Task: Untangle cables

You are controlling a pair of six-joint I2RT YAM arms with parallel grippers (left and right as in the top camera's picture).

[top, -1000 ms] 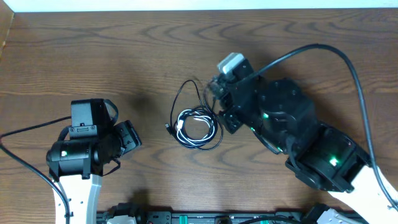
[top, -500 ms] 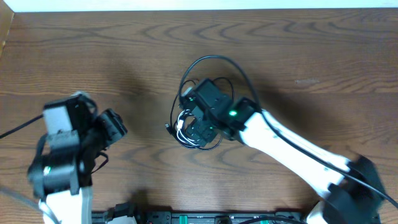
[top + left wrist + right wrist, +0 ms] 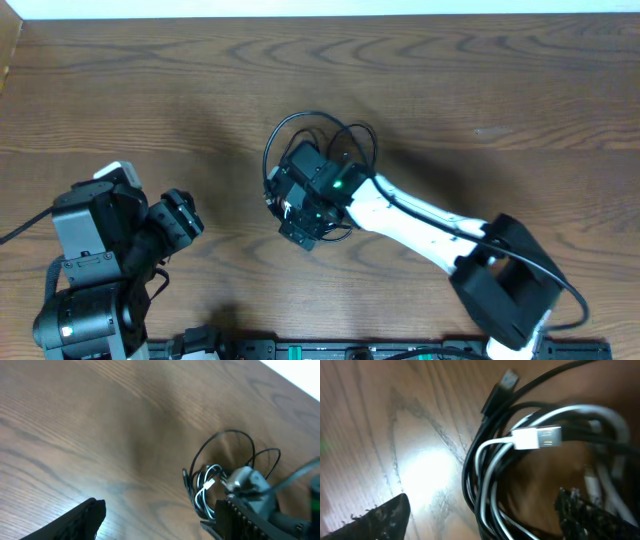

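The cables [image 3: 318, 150] lie as a small bundle of black and white cords in the middle of the table, with two black loops rising behind it. My right gripper [image 3: 300, 212] hangs directly over the bundle and hides most of it from above. In the right wrist view the right gripper [image 3: 485, 517] is open, and black and white cords [image 3: 487, 485] run between its fingers, touching neither. A white plug [image 3: 540, 437] and a black plug [image 3: 507, 380] show above them. My left gripper [image 3: 167, 520] is open over bare wood, left of the cables [image 3: 207, 485].
The left arm [image 3: 95, 270] sits at the front left, with its gripper [image 3: 183, 212] well apart from the bundle. The right arm [image 3: 430, 220] stretches from the front right corner to the centre. The table's far edge [image 3: 320, 14] runs along the top.
The right arm has swung left and down, from beside the bundle to straight over it, and its jaws have opened. The left arm has risen a little.
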